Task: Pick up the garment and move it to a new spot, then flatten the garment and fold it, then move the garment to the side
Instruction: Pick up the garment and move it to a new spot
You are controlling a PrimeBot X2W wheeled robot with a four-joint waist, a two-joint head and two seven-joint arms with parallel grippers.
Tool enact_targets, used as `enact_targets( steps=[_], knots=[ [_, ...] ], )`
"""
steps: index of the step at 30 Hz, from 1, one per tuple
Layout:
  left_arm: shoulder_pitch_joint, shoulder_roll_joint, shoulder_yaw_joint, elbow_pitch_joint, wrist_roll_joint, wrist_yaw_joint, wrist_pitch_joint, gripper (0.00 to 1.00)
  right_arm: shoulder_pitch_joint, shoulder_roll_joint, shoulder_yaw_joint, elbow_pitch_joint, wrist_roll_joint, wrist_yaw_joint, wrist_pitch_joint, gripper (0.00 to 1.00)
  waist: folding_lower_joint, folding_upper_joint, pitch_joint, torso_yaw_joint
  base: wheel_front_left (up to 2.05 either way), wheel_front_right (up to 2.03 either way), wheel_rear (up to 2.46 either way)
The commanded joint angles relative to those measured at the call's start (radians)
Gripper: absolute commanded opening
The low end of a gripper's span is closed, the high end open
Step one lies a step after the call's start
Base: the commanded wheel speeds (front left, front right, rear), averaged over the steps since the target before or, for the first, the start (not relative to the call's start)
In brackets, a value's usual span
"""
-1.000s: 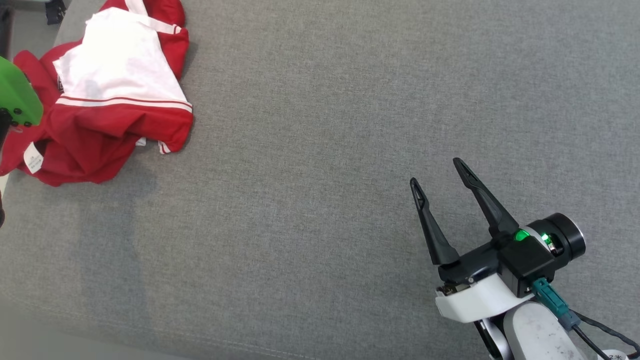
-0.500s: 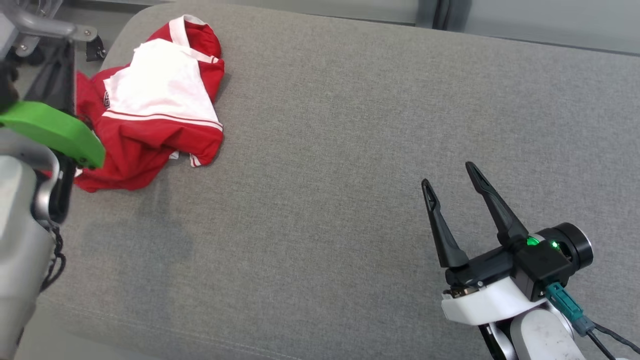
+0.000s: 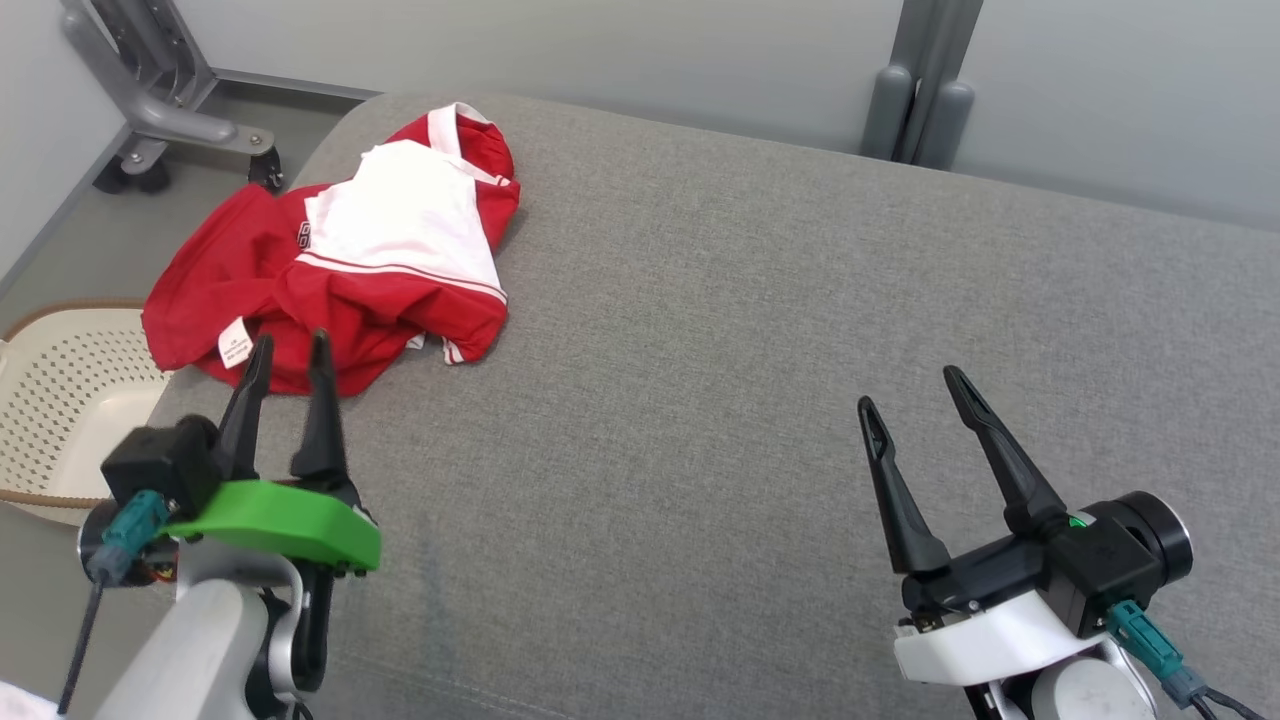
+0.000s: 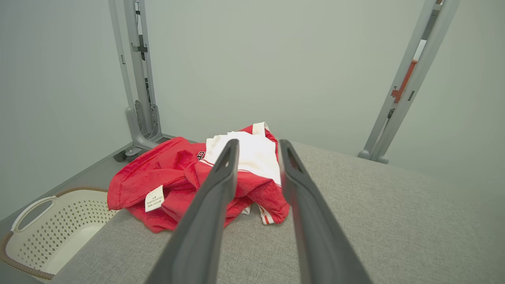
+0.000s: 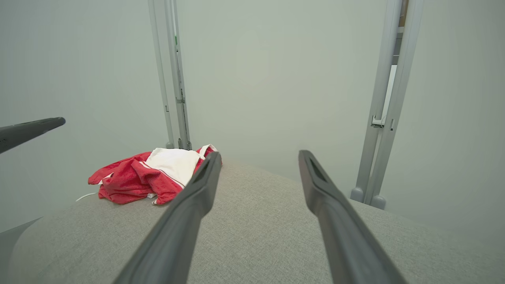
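Since a second ago the head camera has tilted upward, so the whole scene sits lower in its frame, and the left gripper [image 3: 291, 345] has swung in from the left edge to the lower left. Its two dark fingers now stand a narrow gap apart with nothing between them, whereas its arm showed only a green cover before.

Garment [image 3: 400, 230] – red with a white panel and white striped trim – lies crumpled at the far left corner of the grey fabric-topped desk [image 3: 700, 350], its red side reaching the desk's left edge. A small white label [image 4: 154, 198] shows on the near red fold.

Left gripper: points level toward the garment, well above the desk and still short of it.

Right gripper [image 3: 908, 390]: at the lower right above bare desk, well apart from the garment, fingers spread wide and empty, somewhat higher than in the earlier frames.

Cream perforated basket [image 3: 60, 390]: on the floor just beside the desk's left edge, below the garment's overhanging side.

Grey wheeled stand [image 3: 170, 110] and upright post [image 3: 925, 90]: behind the desk, against the pale wall.
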Motion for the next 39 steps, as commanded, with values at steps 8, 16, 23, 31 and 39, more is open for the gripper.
enact_targets(
  steps=[8, 16, 23, 31, 39],
  knots=[
    [0.208, -0.115, 0.113, -0.094, 0.136, 0.023, -0.003, 1.00, 0.029, -0.002, 0.008, -0.005, 0.016, -0.001, -0.003, 1.00, 0.0001, 0.0000, -0.044, 0.033, 0.00, 0.00, 0.00],
    [0.243, -0.194, 0.187, -0.075, 0.240, -0.041, -0.003, 1.00, 0.030, -0.002, 0.013, -0.001, 0.029, -0.001, -0.003, 1.00, 0.0001, 0.0000, -0.043, 0.046, 0.00, 0.00, 0.00],
    [0.246, -0.250, 0.243, -0.043, 0.297, -0.076, -0.003, 1.00, 0.024, -0.002, 0.036, 0.001, 0.020, -0.001, -0.003, 1.00, 0.0001, 0.0000, -0.019, 0.052, 0.00, 0.00, 0.00],
    [0.141, -0.209, 0.270, 0.077, 0.317, -0.094, 0.032, 1.00, -0.017, -0.002, 0.048, 0.002, -0.035, -0.001, -0.003, 1.00, 0.0001, 0.0000, 0.078, 0.027, 0.00, 0.00, 0.00],
    [-0.080, -0.101, 0.275, 0.207, 0.297, -0.157, 0.217, 1.00, -0.061, -0.010, 0.040, -0.002, -0.095, -0.001, -0.003, 1.00, 0.0001, 0.0000, 0.190, -0.013, 0.00, 0.00, 0.00]
  ],
)
